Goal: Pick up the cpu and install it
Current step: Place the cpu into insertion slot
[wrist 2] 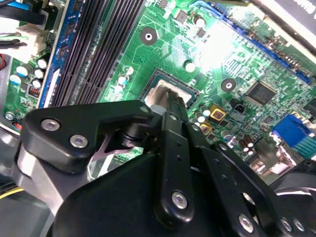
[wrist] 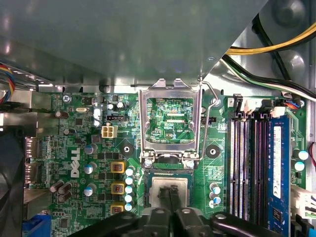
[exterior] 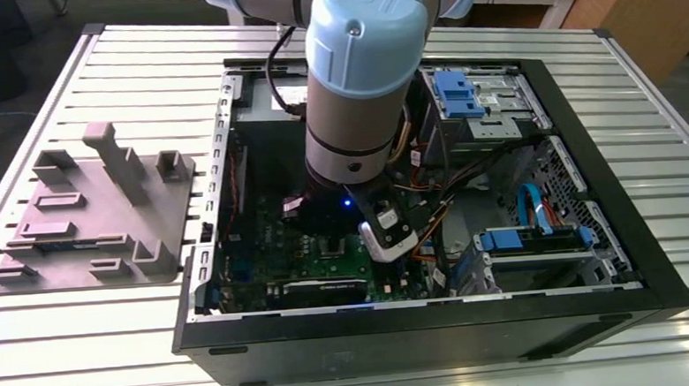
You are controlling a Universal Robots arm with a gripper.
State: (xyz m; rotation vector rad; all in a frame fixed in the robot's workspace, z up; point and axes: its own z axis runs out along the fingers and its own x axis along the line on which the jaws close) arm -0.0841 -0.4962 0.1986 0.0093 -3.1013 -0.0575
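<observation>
Seeing the gripper (wrist: 170, 191) down inside the case (exterior: 446, 329), fingers (wrist: 164, 198) pinched nearly together with just a sliver between, not clamping anything. Tips sitting right over the middle of the cpu (wrist: 158, 182), touching or close enough, can't tell. Spotting that cpu lying flat in the socket (wrist: 147, 197) on the motherboard (wrist: 84, 148), latch frame (wrist: 144, 123) flipped open beside it.

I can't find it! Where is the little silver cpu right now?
In both wrist views the cpu lies in the square socket on the green motherboard, right under the gripper, next to the lifted metal frame.
</observation>
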